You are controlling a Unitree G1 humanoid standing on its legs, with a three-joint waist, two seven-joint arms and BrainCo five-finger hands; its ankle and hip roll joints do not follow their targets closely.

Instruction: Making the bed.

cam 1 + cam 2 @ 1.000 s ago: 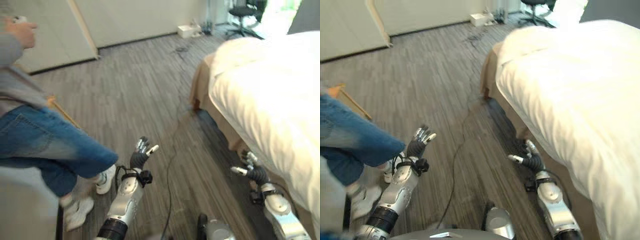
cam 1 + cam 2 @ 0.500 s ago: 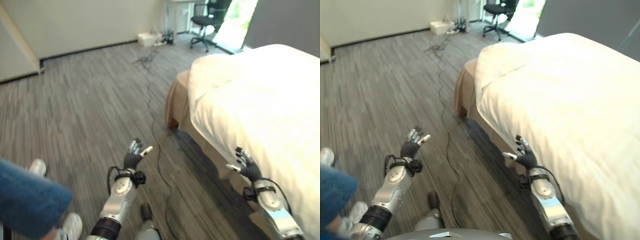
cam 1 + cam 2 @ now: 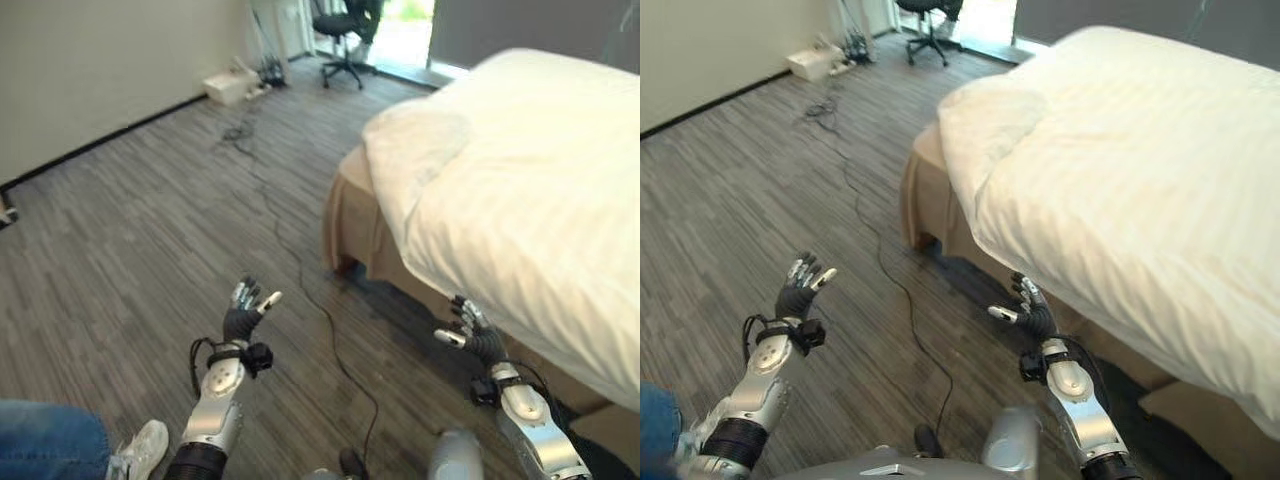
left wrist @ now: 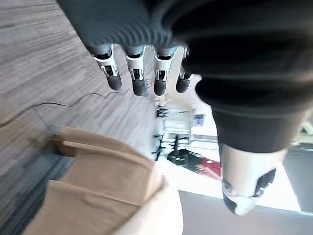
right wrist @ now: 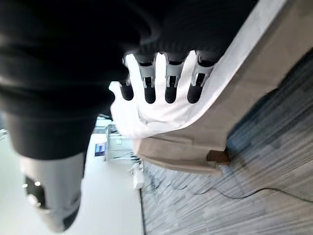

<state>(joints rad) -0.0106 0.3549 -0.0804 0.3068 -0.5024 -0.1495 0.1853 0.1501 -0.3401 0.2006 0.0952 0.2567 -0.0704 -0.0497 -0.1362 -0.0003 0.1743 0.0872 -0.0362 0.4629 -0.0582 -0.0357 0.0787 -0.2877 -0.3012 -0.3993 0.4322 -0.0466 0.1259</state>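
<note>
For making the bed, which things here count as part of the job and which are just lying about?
Part of the job: bed, white duvet, left hand and right hand, both open and empty.

Lying about: office chair, white box by the wall, floor cable, person's shoe.

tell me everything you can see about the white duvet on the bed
The white duvet looks like soft, puffy cloth with faint stripes. It covers the top of the bed and hangs over the near side, where its edge sags unevenly above the tan bed skirt. At the corner nearest the office chair it bunches into a rounded fold. The right hand is open just below the hanging edge, and no contact between them is visible. Nothing lies on top of it.
</note>
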